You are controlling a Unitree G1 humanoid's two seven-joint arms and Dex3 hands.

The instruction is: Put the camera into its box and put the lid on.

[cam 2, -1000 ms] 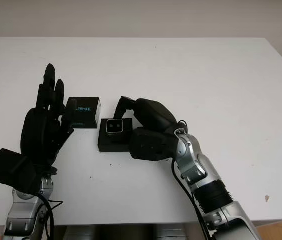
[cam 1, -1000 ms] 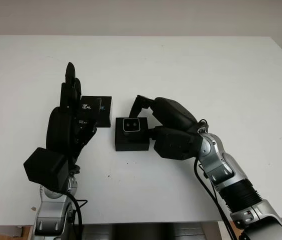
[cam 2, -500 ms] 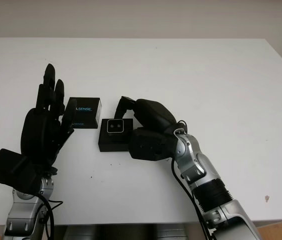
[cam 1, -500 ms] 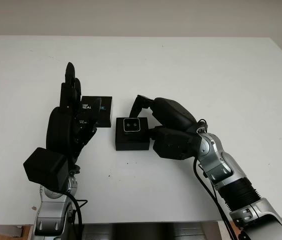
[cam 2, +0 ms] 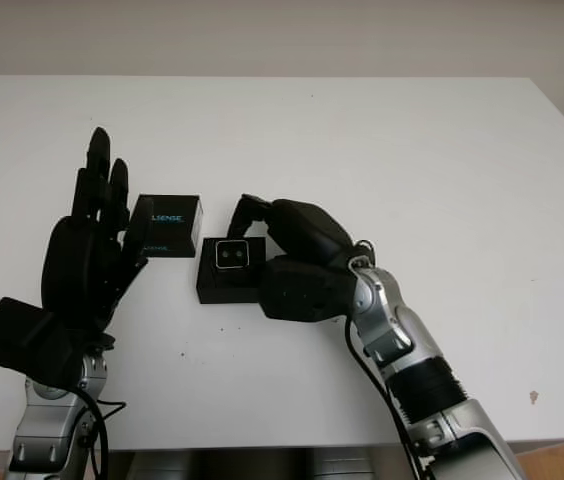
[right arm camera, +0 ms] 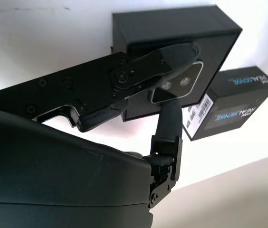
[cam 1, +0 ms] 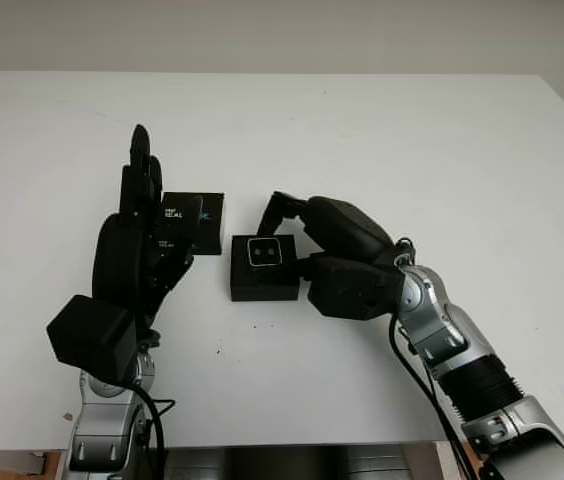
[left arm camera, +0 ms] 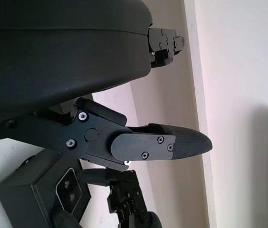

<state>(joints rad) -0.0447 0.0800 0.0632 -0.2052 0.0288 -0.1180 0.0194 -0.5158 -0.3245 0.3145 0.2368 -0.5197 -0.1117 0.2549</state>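
Unmoved "SENSE"-lettered lid (cam 2: pixel 167 225) beside box (cam 2: pixel 224 282)

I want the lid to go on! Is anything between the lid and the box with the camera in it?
Nothing visible on the table between lid and box. But the right hand reaches over the box beside the camera, so it would block the lid.

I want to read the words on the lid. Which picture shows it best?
The right wrist view: the lid shows its blue lettering and barcode label close up. In the eye views it lies flat on the table, partly behind the left hand.
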